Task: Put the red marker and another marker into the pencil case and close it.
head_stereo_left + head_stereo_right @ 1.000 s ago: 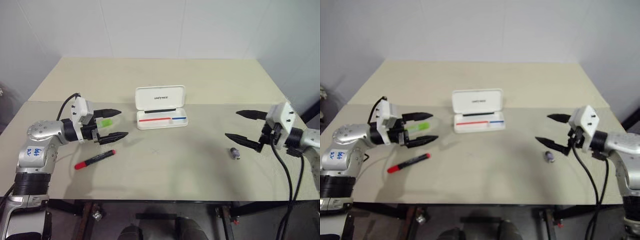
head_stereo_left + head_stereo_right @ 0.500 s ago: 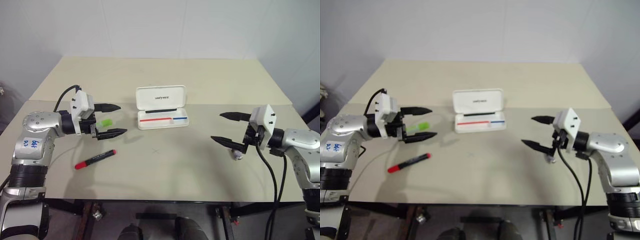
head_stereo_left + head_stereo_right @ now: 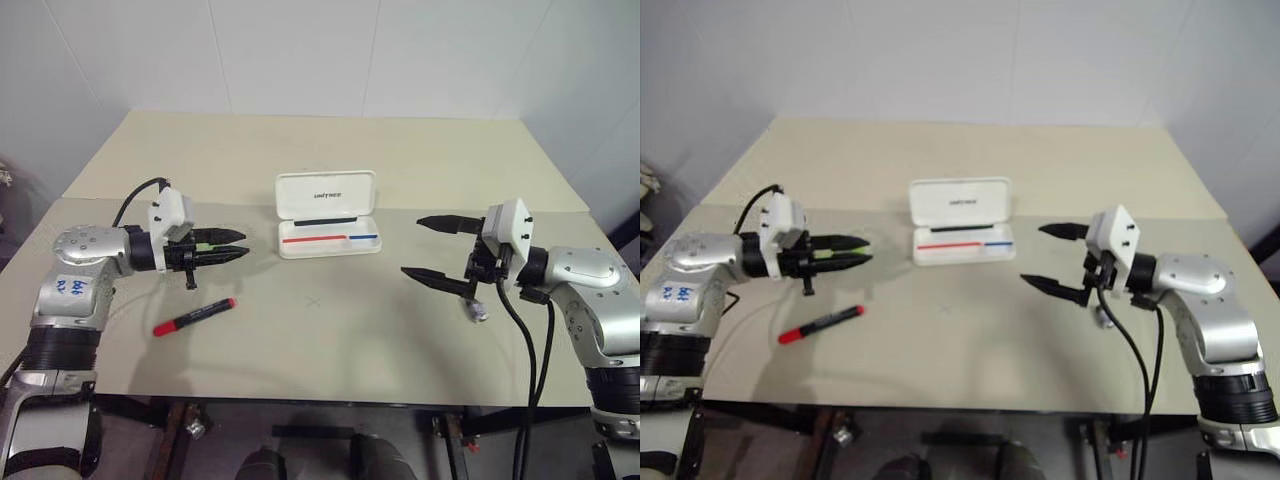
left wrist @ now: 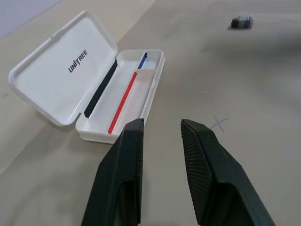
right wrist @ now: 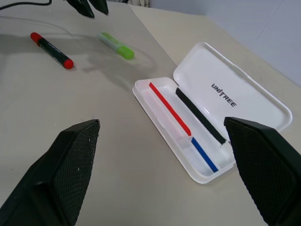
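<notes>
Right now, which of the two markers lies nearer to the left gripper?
The short light-green marker, which lies close by the left gripper. The longer red marker lies farther from it, toward the table's front edge.

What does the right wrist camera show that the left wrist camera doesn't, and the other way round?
Right wrist view: the red marker and the green marker lying on the table, the left gripper near them. Left wrist view: a small grey cylinder and a cross mark on the table. Both: the open pencil case with red and blue stripes.
</notes>
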Available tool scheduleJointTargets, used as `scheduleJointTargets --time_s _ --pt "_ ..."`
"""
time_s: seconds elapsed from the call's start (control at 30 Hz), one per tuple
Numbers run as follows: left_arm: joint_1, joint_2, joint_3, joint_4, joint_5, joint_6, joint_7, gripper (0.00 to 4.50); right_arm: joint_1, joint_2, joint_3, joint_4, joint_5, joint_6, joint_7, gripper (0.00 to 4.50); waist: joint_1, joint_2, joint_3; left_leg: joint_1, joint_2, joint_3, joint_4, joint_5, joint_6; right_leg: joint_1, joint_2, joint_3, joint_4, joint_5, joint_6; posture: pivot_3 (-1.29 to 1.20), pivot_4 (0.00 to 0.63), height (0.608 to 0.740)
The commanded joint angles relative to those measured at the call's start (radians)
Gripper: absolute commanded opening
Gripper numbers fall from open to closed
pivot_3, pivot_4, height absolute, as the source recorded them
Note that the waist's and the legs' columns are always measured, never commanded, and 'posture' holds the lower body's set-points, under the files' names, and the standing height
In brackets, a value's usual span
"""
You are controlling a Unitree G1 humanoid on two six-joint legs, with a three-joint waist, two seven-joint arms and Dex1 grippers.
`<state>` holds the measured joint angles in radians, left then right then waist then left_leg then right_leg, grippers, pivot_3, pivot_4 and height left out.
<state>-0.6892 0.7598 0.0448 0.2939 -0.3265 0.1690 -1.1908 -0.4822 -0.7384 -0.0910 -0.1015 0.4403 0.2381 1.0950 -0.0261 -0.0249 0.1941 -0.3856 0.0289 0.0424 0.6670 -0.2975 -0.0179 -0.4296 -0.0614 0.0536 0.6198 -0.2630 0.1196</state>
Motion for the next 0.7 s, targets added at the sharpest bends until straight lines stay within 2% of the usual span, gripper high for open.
scheduleJointTargets --time_s 0.03,0.37,0.7 --pt "-0.081 -0.02 -0.038 0.067 0.061 -0.046 0.014 1.28 -0.026 0.006 -0.005 -0.028 0.01 -0.012 -0.003 4.5 0.0 0.0 0.0 0.0 0.0 0.0 0.0 0.0 0.0 0.0 0.0 0.0 0.0 0.0 0.0 0.0 0.15 0.74" --pt "-0.229 -0.131 -0.166 0.276 0.205 -0.112 0.013 1.28 -0.04 0.003 0.004 -0.033 0.022 0.003 0.02 4.5 0.001 0.0 0.0 -0.001 0.0 0.0 0.0 0.0 0.0 -0.001 0.0 0.0 0.0 0.0 0.0 0.0 0.15 0.74" --pt "-0.334 -0.217 -0.209 0.525 0.311 -0.217 0.067 1.28 -0.024 0.008 -0.011 -0.068 0.029 0.015 -0.005 4.5 0.001 0.0 0.0 -0.001 0.0 0.0 0.001 0.0 0.0 0.0 0.0 0.0 0.0 0.0 0.001 0.0 0.15 0.74"
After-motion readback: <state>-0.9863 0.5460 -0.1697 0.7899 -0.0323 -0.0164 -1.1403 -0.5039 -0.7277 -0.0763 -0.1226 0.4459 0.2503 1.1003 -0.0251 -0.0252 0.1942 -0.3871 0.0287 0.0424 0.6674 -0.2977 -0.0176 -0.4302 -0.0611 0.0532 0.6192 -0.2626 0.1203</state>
